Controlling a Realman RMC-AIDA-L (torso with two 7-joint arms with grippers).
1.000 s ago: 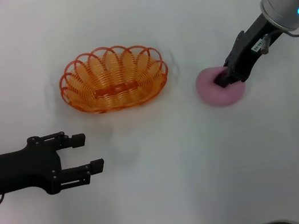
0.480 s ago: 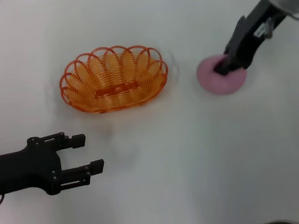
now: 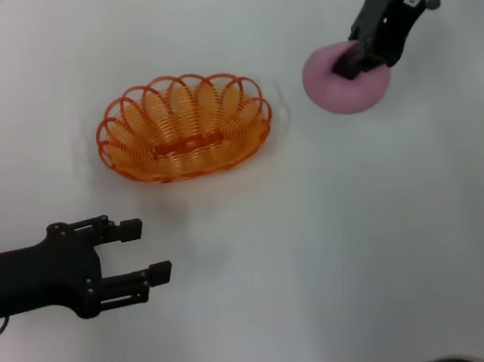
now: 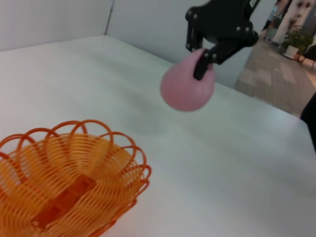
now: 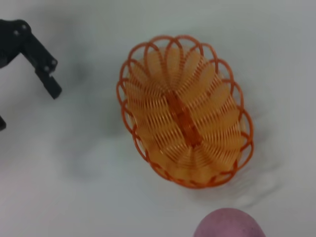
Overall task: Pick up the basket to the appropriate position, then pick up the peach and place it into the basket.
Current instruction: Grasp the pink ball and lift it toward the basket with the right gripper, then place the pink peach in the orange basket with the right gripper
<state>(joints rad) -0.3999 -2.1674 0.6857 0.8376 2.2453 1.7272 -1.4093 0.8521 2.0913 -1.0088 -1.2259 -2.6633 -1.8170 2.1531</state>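
The orange wire basket (image 3: 184,127) sits empty on the white table, left of centre. It also shows in the left wrist view (image 4: 64,182) and the right wrist view (image 5: 185,130). My right gripper (image 3: 358,60) is shut on the pale pink peach (image 3: 342,81) and holds it in the air, to the right of the basket. The left wrist view shows the peach (image 4: 186,87) hanging clear of the table. Its edge shows in the right wrist view (image 5: 228,224). My left gripper (image 3: 142,251) rests open and empty near the table's front left.
The white table (image 3: 329,250) holds nothing else in view. A wall (image 4: 148,24) stands behind the table in the left wrist view.
My right gripper has lifted the peach off the table and carried it up and slightly toward the far side. The basket and the left gripper have not moved.
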